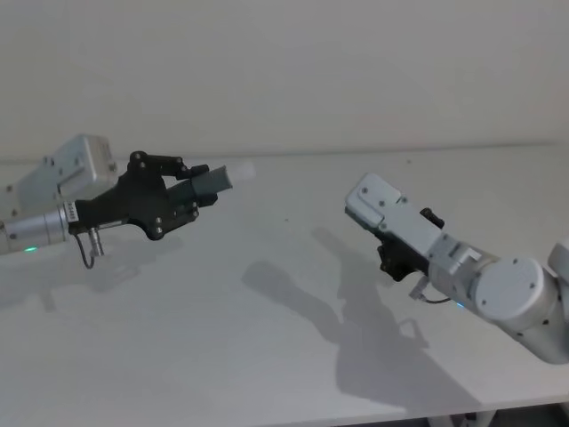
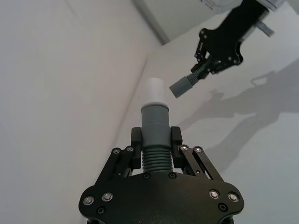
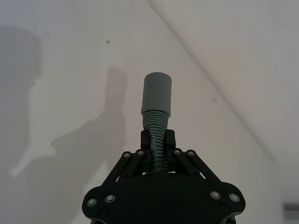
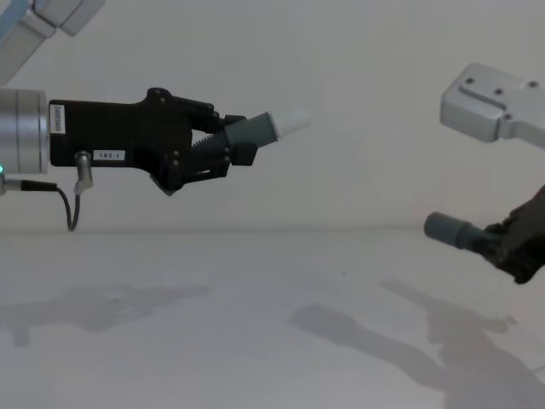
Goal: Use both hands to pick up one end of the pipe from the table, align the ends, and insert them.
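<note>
My left hand [image 4: 230, 141] holds the plug piece [image 4: 261, 128] at left. The socket piece [image 4: 451, 230] in my right hand [image 4: 502, 239] sits opposite (lower, well apart).

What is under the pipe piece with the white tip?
The table and a shadow lie under it; the left gripper holds the white-tipped piece in the air. Its back end is covered by the fingers.

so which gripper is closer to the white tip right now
Left. The left gripper is shut on the white-tipped piece, its white tip jutting just ahead. The right gripper, shut on the collar piece, sits across an open gap and lower.
</note>
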